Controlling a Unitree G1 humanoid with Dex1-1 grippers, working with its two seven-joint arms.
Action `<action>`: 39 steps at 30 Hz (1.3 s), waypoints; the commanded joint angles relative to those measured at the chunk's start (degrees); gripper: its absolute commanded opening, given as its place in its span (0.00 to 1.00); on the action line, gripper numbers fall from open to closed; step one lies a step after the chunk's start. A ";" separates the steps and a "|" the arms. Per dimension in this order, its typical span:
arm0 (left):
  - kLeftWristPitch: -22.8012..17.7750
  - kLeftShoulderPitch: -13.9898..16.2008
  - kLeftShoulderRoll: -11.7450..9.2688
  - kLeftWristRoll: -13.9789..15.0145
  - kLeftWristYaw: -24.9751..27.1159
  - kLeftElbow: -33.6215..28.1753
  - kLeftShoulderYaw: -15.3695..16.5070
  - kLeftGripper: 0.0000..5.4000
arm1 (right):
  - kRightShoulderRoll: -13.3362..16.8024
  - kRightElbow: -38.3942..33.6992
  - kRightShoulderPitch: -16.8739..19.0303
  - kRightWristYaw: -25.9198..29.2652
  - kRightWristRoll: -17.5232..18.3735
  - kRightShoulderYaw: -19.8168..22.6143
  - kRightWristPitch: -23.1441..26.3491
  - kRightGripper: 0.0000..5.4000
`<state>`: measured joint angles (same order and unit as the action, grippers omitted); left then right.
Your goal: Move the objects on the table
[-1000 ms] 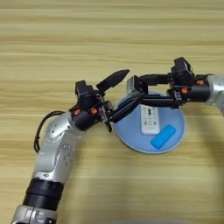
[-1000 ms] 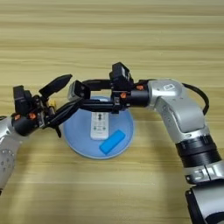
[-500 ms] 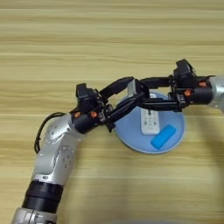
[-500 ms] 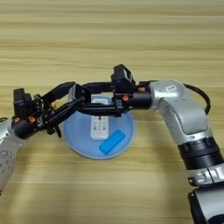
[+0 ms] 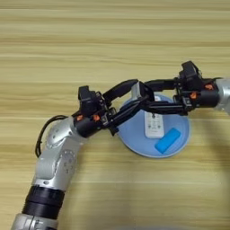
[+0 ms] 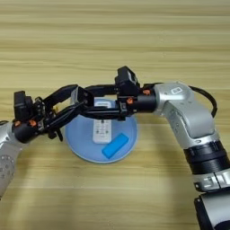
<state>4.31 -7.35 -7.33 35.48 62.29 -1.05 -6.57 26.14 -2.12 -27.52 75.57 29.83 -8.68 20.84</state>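
Note:
A small silver-grey box (image 5: pixel 136 91) with a black face hangs just above the upper left rim of a round pale-blue plate (image 5: pixel 132 134). My right gripper (image 5: pixel 146 95) reaches in from the right and is shut on the box, one finger above it and one below. From the left, my left gripper (image 5: pixel 141 93) is shut on the same box, its upper finger arching over the top. A slim white remote (image 5: pixel 154 125) lies on the plate under the right gripper's lower finger.
A bright blue block (image 5: pixel 167 140) lies on the plate beside the remote. The plate rests on the light-brown wooden table (image 5: pixel 112 40), whose planks run across the whole view. A black cable loops beside my left forearm (image 5: pixel 42 134).
The left gripper, wide open a second ago with its upper finger pointing up, has shut around the box that the right gripper holds. The box has barely moved.

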 commanded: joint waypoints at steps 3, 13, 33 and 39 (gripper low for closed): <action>-1.75 0.75 -0.86 0.59 1.70 -1.05 -1.10 0.47 | 0.10 -0.75 -1.12 1.04 1.23 -0.06 0.48 0.46; -3.57 1.96 -2.45 1.25 3.48 -3.14 -2.35 0.46 | -0.31 0.75 -3.34 2.74 0.45 -0.68 0.03 0.46; -3.10 1.83 -2.82 1.31 3.23 -2.60 -2.35 0.46 | -0.97 1.12 -4.18 2.97 0.26 -1.26 -0.16 0.51; -2.73 1.88 -2.65 1.20 3.32 -2.32 -2.23 0.46 | -1.22 0.67 -3.89 3.14 0.94 -0.88 0.09 0.67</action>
<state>2.19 -5.58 -9.79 38.01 64.95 -3.47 -7.58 25.70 -0.76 -29.35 78.92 29.76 -9.70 20.81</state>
